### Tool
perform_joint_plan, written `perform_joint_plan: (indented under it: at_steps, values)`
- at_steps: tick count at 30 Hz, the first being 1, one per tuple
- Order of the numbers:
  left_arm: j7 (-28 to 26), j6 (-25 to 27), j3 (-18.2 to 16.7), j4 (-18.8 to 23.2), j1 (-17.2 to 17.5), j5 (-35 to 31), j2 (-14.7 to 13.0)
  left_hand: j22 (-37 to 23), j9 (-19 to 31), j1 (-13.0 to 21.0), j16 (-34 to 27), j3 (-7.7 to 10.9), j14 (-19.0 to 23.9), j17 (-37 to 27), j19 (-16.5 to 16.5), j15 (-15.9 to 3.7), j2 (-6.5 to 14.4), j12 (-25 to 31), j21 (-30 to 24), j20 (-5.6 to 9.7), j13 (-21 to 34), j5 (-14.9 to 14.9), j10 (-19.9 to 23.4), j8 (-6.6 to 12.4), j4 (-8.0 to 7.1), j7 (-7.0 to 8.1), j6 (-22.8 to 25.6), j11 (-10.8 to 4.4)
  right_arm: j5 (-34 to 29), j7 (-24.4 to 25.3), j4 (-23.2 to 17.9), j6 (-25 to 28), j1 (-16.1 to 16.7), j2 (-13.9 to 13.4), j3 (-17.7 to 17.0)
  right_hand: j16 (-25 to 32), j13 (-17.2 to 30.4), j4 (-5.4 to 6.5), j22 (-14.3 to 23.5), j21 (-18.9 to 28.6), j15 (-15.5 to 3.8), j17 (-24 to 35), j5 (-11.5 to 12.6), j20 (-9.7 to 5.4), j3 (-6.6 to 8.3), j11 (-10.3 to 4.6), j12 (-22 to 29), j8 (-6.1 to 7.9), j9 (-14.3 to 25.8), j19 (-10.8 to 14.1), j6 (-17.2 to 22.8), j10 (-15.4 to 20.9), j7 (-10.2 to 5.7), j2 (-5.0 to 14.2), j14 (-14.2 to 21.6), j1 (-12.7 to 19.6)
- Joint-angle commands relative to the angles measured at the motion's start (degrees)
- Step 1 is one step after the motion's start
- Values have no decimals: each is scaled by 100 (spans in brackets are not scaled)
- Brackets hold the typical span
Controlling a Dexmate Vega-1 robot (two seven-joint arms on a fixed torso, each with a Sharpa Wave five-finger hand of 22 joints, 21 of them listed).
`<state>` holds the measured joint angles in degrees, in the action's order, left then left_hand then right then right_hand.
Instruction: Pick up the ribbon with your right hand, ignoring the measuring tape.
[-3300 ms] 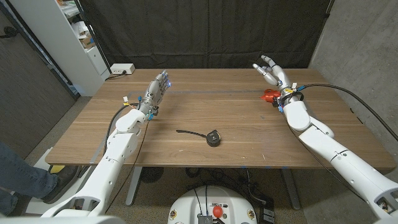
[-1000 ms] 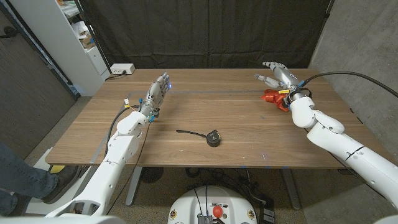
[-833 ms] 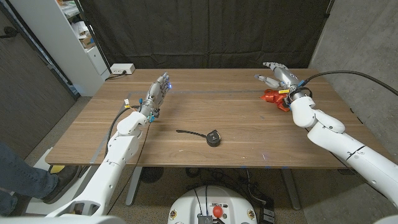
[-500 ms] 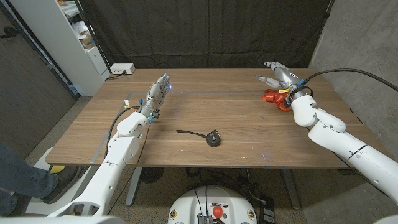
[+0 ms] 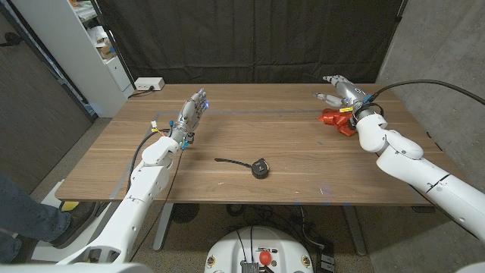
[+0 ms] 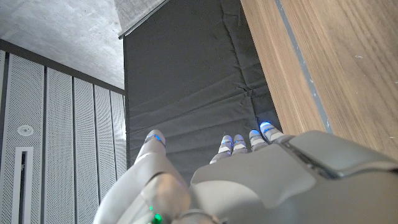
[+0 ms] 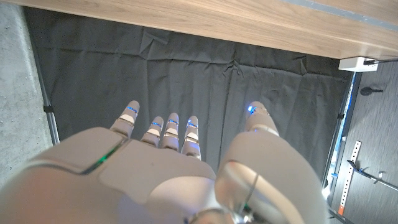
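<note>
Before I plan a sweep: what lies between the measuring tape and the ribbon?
Only bare table between the measuring tape and the ribbon, as the head view shows.

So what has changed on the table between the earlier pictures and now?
The right hand has swung from a raised pose down and toward the table's right side, and now hovers open over the red ribbon without holding it. The right forearm has shifted rightward too. The left hand, the black measuring tape with its strip pulled out, and the ribbon have stayed where they were.
</note>
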<state>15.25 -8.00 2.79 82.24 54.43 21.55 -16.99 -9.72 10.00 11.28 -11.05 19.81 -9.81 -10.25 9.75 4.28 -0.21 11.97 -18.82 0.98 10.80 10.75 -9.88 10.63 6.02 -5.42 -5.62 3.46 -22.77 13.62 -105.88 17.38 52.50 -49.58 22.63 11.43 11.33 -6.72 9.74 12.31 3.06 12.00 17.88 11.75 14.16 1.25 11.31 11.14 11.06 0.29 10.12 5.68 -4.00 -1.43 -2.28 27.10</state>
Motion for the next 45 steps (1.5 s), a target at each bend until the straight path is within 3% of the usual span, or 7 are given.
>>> perform_joint_plan:
  at_steps: [1,27,45]
  values:
    - [19,11,15,47,8,-13,-28,-35,28,8,3,4,-407,-28,983,22,70,-6,19,-25,10,-1,-90,42,50,-1,11,-16,-42,-189,-133,341,-8,-123,27,7,31,-41,25,24,92,0,39,24,18,35,-30,12,17,90,-13,-41,-46,-5,-4,71]
    - [-26,52,44,98,45,-30,-35,-38,29,13,-5,1,-381,-29,965,8,83,3,81,-78,9,-4,-59,44,69,39,46,-88,-43,-754,-294,999,-306,-247,263,53,36,-113,44,146,267,-15,96,41,-17,179,-67,-93,21,779,-571,-413,-84,-133,-19,149]
    - [-58,63,35,143,90,-33,-51,-40,31,15,-10,-1,-354,-30,936,17,95,7,126,-102,8,-7,-37,52,82,52,93,-114,-83,-1327,-349,1476,-696,-362,568,59,36,-159,50,185,373,-25,140,45,-21,224,-44,-48,25,1070,-706,-515,-60,-189,-32,245]
